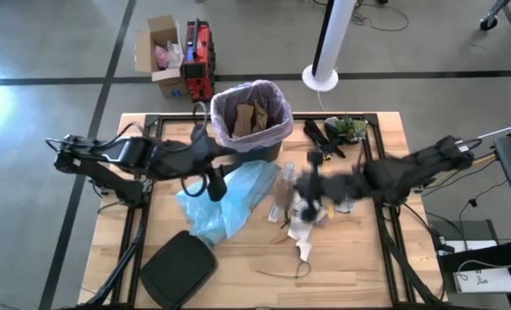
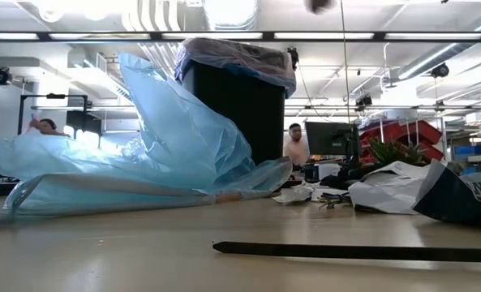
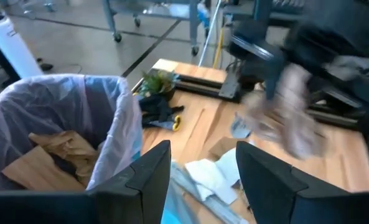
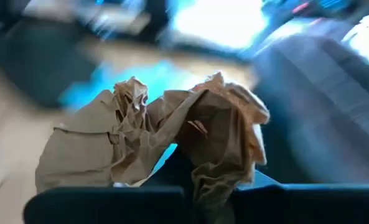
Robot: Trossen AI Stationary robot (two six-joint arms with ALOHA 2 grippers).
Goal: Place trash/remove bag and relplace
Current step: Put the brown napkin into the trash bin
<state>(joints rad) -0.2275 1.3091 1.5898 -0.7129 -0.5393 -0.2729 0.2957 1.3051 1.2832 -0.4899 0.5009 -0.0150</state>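
Above table, right gripper (image 4: 212, 199) (jaws closed) pinching crumpled brown paper (image 4: 153, 146)

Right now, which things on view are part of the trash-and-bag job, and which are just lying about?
Job:
- bin with pinkish liner, brown paper already inside
- crumpled brown paper gripped by the right gripper
- paper scraps on the table
- left gripper, empty, near the bin
- light blue plastic bag

Lying about:
- black lid
- green and black clutter
- cardboard box
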